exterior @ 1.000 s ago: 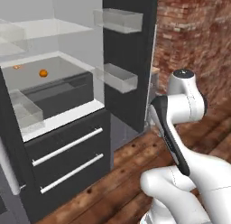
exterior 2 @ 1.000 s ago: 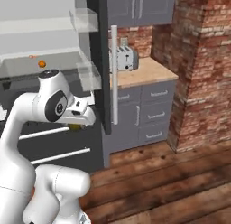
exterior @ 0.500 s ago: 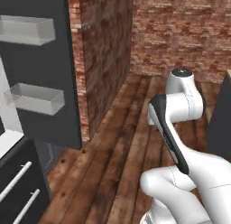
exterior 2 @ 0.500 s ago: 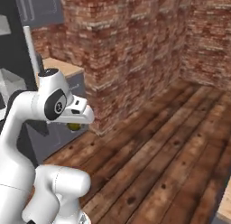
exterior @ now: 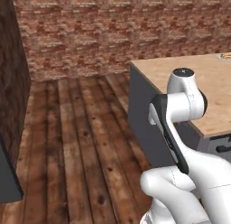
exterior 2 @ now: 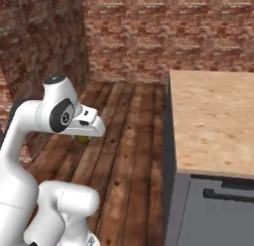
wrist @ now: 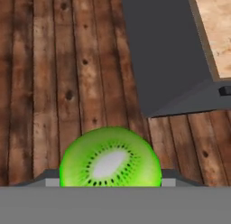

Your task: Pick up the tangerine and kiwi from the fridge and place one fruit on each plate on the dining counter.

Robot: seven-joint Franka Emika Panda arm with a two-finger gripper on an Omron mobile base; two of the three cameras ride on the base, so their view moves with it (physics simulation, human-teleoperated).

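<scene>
My pincer [wrist: 110, 180] grips the kiwi [wrist: 110, 157] at the hand view's bottom centre. The dining worktop [wrist: 215, 29] lies upper right of it, across wooden floor [wrist: 63, 60].

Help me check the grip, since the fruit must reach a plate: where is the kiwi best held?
Across its rounded sides, as now: the gripper is shut on the kiwi, cut face turned outward. A round fruit offers no edge, so opposing sides look safest.

White arm folded close above its base, elbow raised; gripper [exterior 2: 83, 138] tucked low beneath the wrist; jaws clamped on kiwi [wrist: 111, 157].
</scene>
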